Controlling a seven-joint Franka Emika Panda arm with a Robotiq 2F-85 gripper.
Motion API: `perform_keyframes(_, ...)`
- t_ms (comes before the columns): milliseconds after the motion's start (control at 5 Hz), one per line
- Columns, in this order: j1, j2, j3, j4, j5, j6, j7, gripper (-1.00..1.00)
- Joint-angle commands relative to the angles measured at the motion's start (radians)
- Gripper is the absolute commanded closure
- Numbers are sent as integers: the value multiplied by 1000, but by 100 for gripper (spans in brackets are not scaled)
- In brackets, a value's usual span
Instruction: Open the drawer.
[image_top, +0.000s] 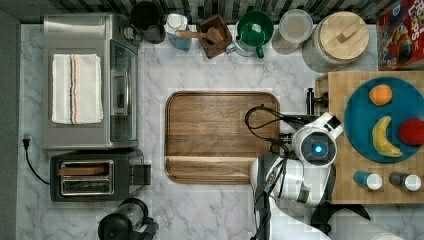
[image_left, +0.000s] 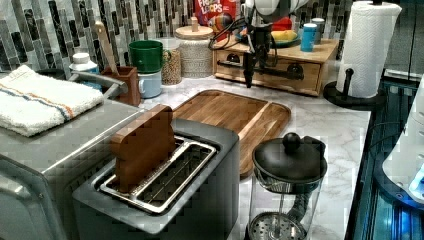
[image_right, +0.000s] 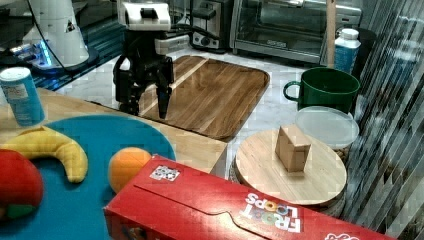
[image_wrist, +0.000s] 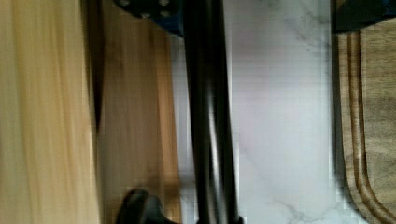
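Scanning the top view left to right, tray (image_top: 222, 135) as reference. Well to the tray's left: oven (image_top: 82, 82) with a folded towel (image_top: 76, 88) on top, and a toaster (image_top: 92, 175) just beside the oven. My arm (image_top: 315, 147) sits over the tray's right edge, cables looping onto the wood.

Just right of the tray, across a strip of marble (image_wrist: 280, 116), is the box (image_top: 345, 185) with the drawer (image_left: 270, 75) in its tray-facing side. On the box top are a blue plate (image_top: 360, 100) with fruit and two shakers.

In the left view my gripper (image_left: 248, 75) hangs fingers-down right in front of the drawer, at the handle (image_left: 282, 73).

In the right view the gripper (image_right: 148, 113) is spread, fingers (image_right: 162, 102) well apart and nothing pinched, between the tray and the box edge.

In the wrist view the handle (image_wrist: 208, 116) runs straight through the frame. The drawer front (image_wrist: 135, 116) is on one side, marble and tray rim (image_wrist: 369, 116) on the other. One black mount shows against the drawer front. Can't tell if the drawer is pulled out at all.
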Motion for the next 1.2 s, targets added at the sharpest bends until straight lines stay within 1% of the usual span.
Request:
perform_keyframes(200,91,-21,106,105,75,-130,2,-100)
perform_keyframes(400,116,-4,121,77,63,-62,38,-100)
perform_keyframes(600,128,23,135,48,38,38,65,-100)
perform_keyframes(800,135,10,172,33,69,18,62,-100)
perform_keyframes(1200,193,-45,225,24,89,-125,234,-100)
